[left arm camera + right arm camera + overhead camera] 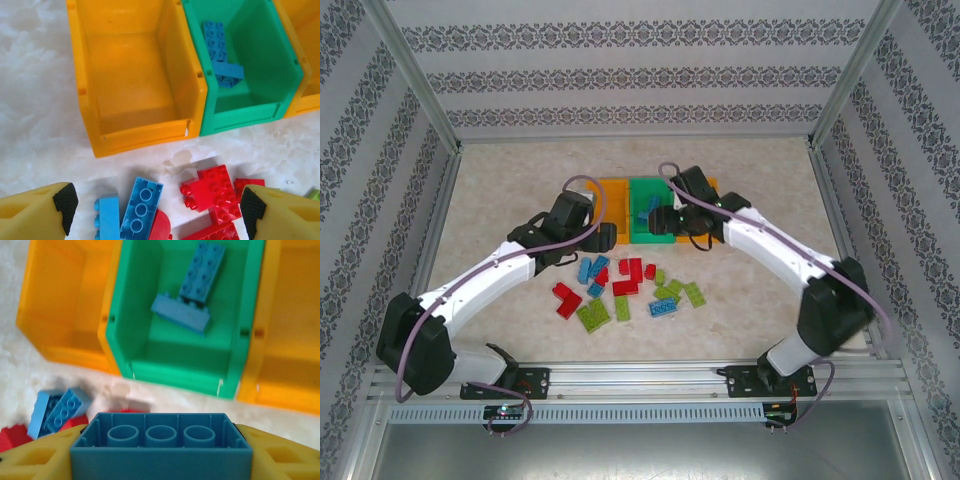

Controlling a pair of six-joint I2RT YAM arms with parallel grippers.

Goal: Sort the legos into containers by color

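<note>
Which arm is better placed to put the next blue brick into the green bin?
Right: the right jaws hold a blue brick facing the green bin, which has two blue bricks. The left jaws stand open over loose bricks.

Smooth, glossy plastic bins (134, 315) and brick (160, 460) — matt, mottled tabletop (17, 372).

Jaws spread wide above red legos (212, 187) and blue legos (142, 207), near the orange bin (140, 132) and green bin (240, 112).

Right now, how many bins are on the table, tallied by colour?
Orange bins: 2
Green bin: 1
Total: 3 bins
</note>
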